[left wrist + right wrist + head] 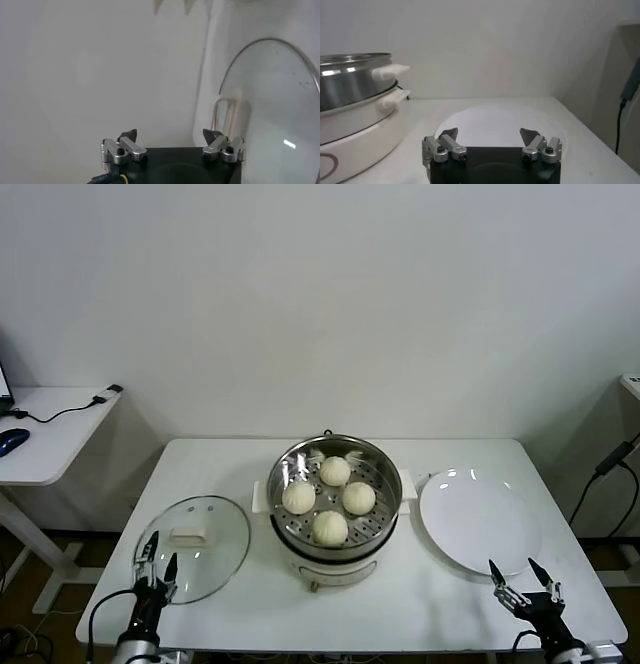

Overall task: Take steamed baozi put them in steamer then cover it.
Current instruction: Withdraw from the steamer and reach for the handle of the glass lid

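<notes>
Several cream-white steamed baozi sit inside the shiny steamer, which stands on a white pot base in the middle of the table. The glass cover with its white handle lies flat on the table to the steamer's left. My left gripper is open at the cover's near left edge, holding nothing; its wrist view shows the cover beyond the open gripper. My right gripper is open at the table's near right, just in front of the plate.
A flat white plate lies right of the steamer, also seen bare in the right wrist view, plate, beside the steamer. A side desk with a mouse and cable stands far left. A cable hangs at the right.
</notes>
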